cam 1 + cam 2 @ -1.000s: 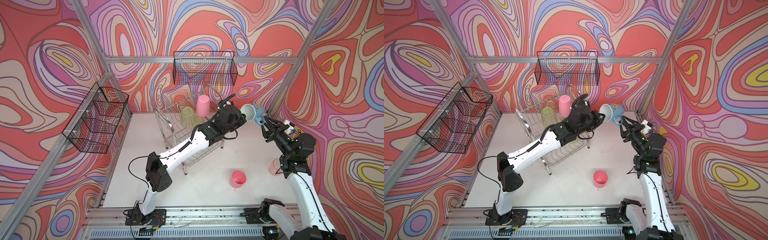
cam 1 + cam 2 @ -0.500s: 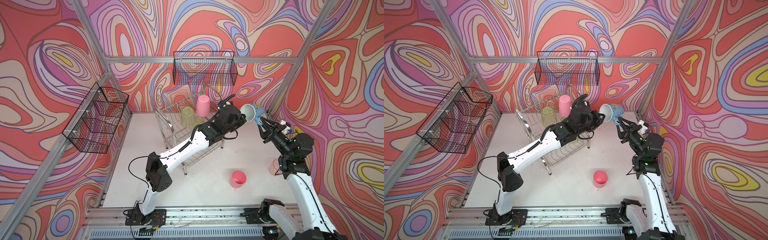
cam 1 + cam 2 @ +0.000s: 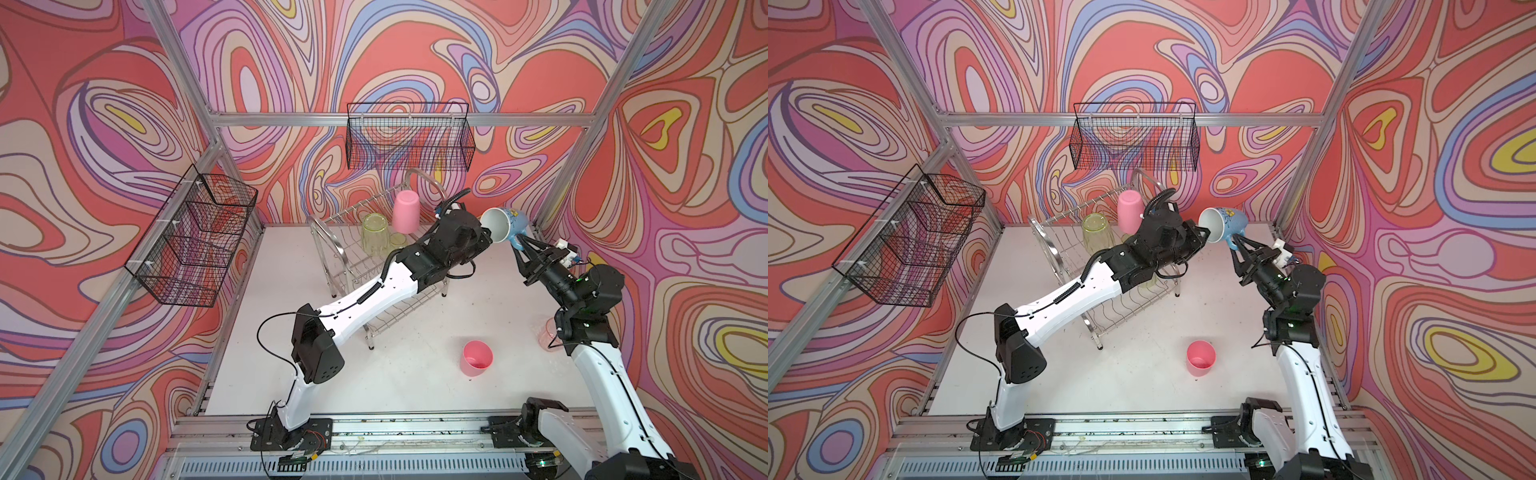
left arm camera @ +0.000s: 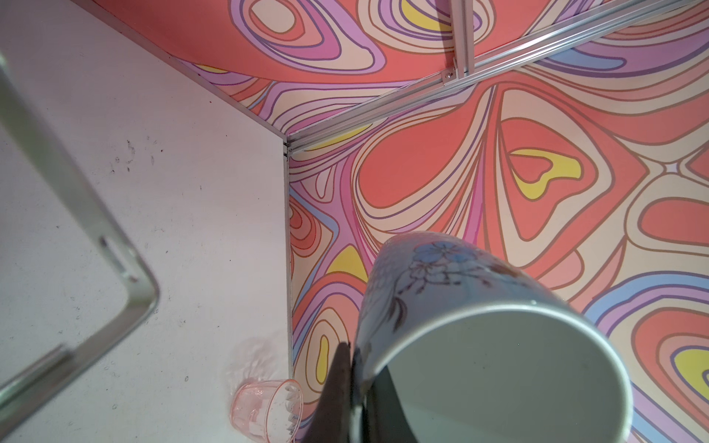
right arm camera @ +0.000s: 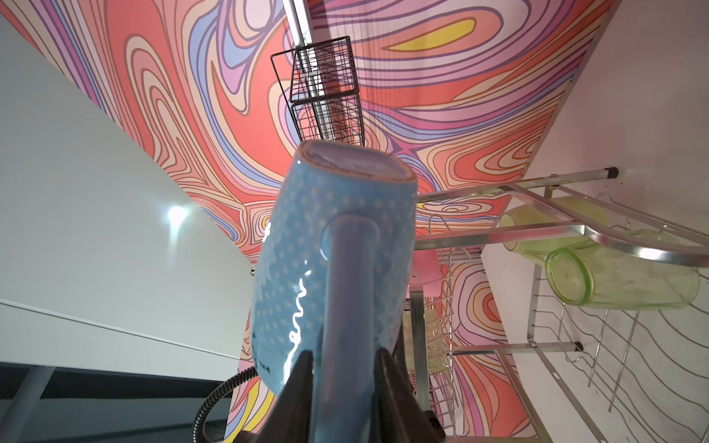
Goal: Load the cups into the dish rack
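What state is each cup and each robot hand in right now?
blue mug: held in the air, tilted.
left hand: shut on the mug's rim.
right hand: fingers astride the mug's handle; grip unclear.
racked pink tumbler: upside down on the dish rack.
green cup: upside down on the rack.
loose pink tumbler: upright, empty, outside the rack.
clear pinkish cup: outside the rack.

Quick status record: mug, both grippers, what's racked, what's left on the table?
blue mug: in the air, tilted, beside the dish rack
left gripper: shut on the mug's rim
right gripper: fingers astride the mug's handle; grip not confirmed
in rack: inverted pink tumbler, clear green cup
on table: upright pink tumbler, clear pinkish cup
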Action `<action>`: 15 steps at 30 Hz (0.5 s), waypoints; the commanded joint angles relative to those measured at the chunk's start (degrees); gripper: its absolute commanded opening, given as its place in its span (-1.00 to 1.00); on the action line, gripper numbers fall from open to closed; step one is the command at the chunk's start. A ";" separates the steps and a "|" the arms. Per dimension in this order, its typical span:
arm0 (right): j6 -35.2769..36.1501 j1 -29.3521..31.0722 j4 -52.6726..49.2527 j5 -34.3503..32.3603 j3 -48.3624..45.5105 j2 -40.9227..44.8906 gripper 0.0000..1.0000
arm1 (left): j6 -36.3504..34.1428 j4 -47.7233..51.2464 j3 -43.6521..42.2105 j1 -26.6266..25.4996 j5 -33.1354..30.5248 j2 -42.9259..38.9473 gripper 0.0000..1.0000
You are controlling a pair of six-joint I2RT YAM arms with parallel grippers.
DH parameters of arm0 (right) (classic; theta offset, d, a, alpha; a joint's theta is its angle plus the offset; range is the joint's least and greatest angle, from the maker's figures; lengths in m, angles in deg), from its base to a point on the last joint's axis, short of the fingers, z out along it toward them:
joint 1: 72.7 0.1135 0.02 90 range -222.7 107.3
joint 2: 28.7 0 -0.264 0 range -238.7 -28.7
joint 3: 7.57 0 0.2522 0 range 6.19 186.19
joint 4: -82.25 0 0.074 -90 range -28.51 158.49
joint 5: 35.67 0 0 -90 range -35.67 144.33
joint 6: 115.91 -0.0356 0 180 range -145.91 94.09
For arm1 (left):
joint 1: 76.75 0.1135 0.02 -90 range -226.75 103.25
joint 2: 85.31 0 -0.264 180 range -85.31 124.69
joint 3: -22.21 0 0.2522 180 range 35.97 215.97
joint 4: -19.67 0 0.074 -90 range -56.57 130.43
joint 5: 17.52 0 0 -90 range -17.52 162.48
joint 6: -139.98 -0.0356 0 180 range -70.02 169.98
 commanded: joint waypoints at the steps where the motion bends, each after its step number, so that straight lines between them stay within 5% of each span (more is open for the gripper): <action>1: -0.19 0.88 0.90 0.23 1.12 -0.51 -0.47 | 2.01 -5.63 1.49 -0.60 1.52 -1.24 -1.00; 15: 0.42 2.30 1.55 -1.63 0.98 -0.96 -0.76 | 1.68 -5.63 1.32 -0.97 2.56 -1.15 -1.00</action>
